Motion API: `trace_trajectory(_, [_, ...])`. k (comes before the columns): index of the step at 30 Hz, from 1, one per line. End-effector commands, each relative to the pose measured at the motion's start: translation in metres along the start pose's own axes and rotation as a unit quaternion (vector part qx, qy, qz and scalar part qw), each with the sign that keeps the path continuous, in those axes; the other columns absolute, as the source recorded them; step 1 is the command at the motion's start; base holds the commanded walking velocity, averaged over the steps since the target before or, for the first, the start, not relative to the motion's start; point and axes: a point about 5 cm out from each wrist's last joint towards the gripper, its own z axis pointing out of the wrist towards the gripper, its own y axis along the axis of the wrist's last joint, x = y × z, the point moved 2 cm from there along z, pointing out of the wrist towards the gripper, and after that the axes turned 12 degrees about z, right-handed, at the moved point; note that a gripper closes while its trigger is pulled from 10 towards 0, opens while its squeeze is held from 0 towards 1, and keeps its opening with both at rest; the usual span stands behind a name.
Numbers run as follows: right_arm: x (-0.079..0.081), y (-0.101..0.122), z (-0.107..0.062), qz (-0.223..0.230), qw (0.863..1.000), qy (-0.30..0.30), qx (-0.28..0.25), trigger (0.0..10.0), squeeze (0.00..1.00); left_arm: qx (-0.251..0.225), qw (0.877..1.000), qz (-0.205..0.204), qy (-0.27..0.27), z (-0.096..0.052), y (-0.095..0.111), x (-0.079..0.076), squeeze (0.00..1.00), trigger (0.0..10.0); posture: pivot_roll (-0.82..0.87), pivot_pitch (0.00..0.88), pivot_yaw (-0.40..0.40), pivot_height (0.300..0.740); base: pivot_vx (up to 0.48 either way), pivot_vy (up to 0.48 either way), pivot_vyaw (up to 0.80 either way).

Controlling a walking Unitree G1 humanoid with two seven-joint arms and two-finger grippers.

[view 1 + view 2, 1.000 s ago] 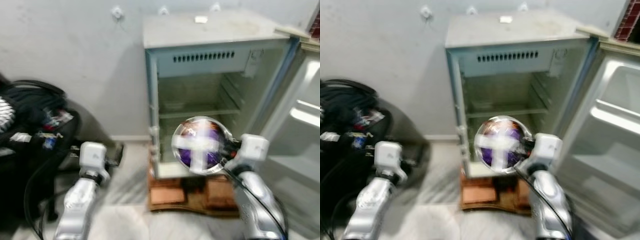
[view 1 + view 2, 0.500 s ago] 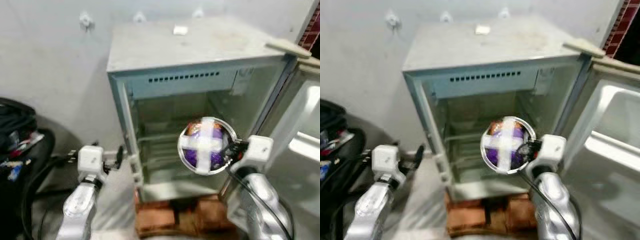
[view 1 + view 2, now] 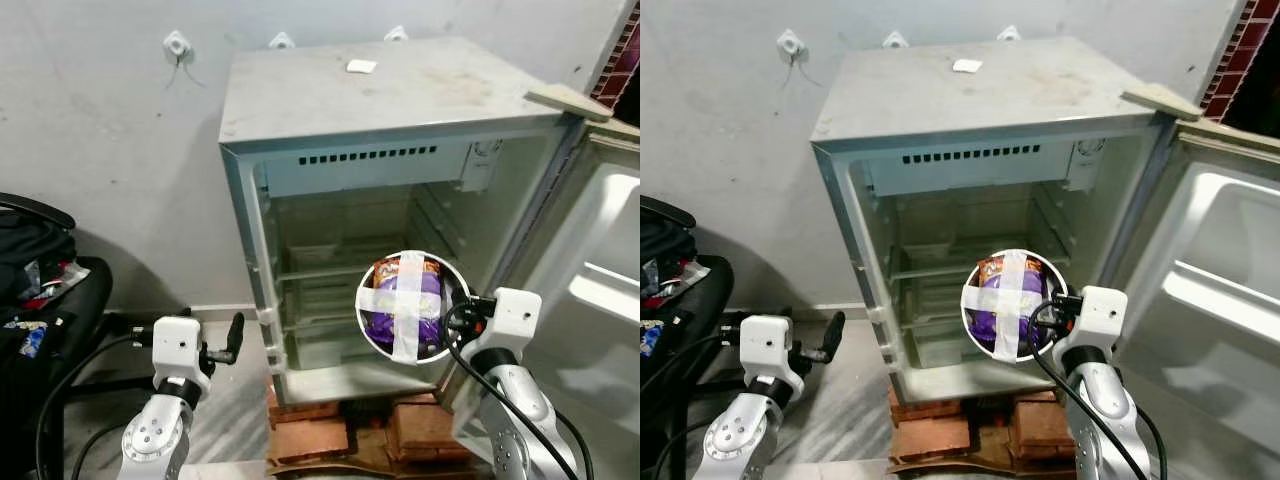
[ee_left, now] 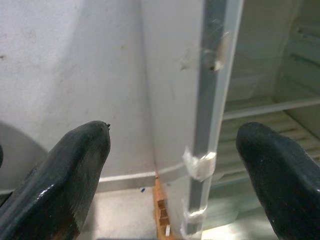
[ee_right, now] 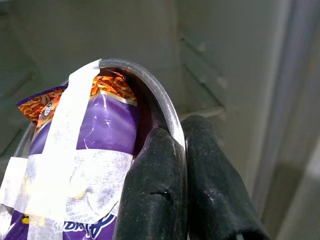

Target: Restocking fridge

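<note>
Open fridge (image 3: 400, 130), 1 taped bowl (image 3: 405, 307)

A plain grey wall (image 3: 110, 120) is marked with scuffs and fitted with small white fixtures (image 3: 177, 44); red brickwork (image 3: 1223, 70) is seen at the far right; black bags (image 3: 35, 270) are heaped at the left.
</note>
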Motion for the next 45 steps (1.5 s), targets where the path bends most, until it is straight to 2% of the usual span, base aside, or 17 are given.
trace_trajectory(1, [0.0, 0.012, 0.002, -0.005, 1.0, 0.004, -0.019, 10.0, 0.0, -0.007, 1.0, 0.0, 0.001, 0.003, 0.006, 0.001, 0.0, 10.0, -0.02, 0.002, 0.028, 0.74, 0.0, -0.465, 0.0])
trace_trajectory(6, [-0.001, 0.012, 0.002, -0.007, 1.0, 0.003, -0.018, 10.0, 0.0, -0.005, 1.0, 0.003, 0.003, 0.003, 0.006, 0.002, 0.0, 10.0, -0.02, 0.004, 0.029, 0.74, 0.0, -0.461, 0.0])
trace_trajectory(15, [0.002, 0.011, 0.001, 0.001, 1.0, 0.011, -0.015, 10.0, 0.0, 0.0, 1.0, -0.002, 0.017, 0.002, 0.004, 0.004, 0.0, 10.0, -0.02, 0.007, 0.029, 0.74, 0.0, 0.0, 0.0])
trace_trajectory(19, [0.008, 0.011, 0.001, -0.005, 0.999, 0.038, -0.016, 10.0, 0.0, 0.002, 1.0, -0.002, 0.02, 0.002, 0.004, 0.005, 0.0, 10.0, -0.02, 0.008, 0.03, 0.74, 0.0, 0.0, 0.0])
trace_trajectory(25, [0.014, 0.01, 0.0, 0.0, 0.999, 0.052, -0.015, 10.0, 0.0, 0.001, 1.0, -0.013, 0.015, 0.0, 0.003, 0.004, 0.0, 10.0, -0.02, 0.01, 0.032, 0.74, 0.0, 0.0, 0.66])
trace_trajectory(32, [0.012, 0.007, 0.0, 0.006, 0.999, 0.044, -0.008, 10.0, 0.0, 0.001, 1.0, -0.02, 0.011, 0.0, 0.003, 0.003, 0.0, 10.0, -0.02, 0.012, 0.031, 0.74, 0.0, 0.0, 0.36])
trace_trajectory(45, [0.01, 0.009, 0.002, 0.006, 0.999, 0.044, -0.007, 10.0, 0.0, 0.001, 1.0, -0.026, 0.009, 0.0, 0.003, 0.001, 0.0, 10.0, -0.02, 0.016, 0.028, 0.74, 0.28, 0.0, 0.0])
